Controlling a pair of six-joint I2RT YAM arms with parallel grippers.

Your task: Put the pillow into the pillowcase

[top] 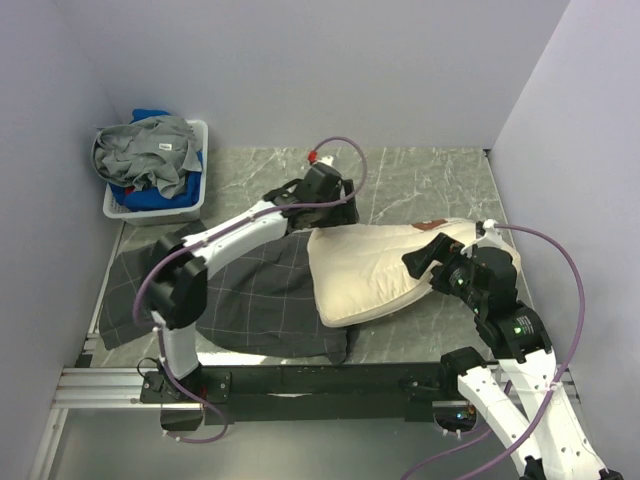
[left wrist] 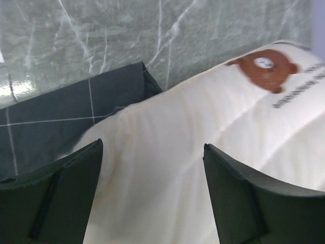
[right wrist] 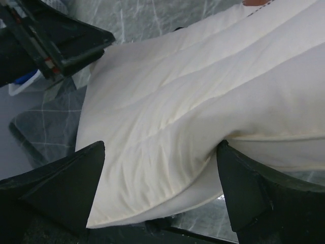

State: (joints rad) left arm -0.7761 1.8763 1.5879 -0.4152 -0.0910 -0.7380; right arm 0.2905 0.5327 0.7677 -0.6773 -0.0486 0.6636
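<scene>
The cream-white pillow (top: 380, 270) is in the air over the marble table, its left end above the right part of the dark grid-lined pillowcase (top: 250, 300). Its brown bear face (left wrist: 266, 66) sits at the back edge, a little right of the middle. My left gripper (top: 322, 222) hovers over the pillow's far-left corner; in the left wrist view this gripper (left wrist: 152, 147) is open, with pillow (left wrist: 167, 152) cloth below and pillowcase (left wrist: 76, 101) beside it. My right gripper (top: 428, 262) is at the pillow's right side, and in the right wrist view it (right wrist: 161, 145) is open wide, astride the pillow (right wrist: 177, 101). Its right fingertip (right wrist: 228, 157) touches a fold.
A white basket (top: 195, 205) of grey and blue clothes stands at the back left, against the wall. Walls close in on the left, back and right. The left arm (top: 230, 235) stretches across above the pillowcase. A black rail (top: 300, 380) runs along the near edge.
</scene>
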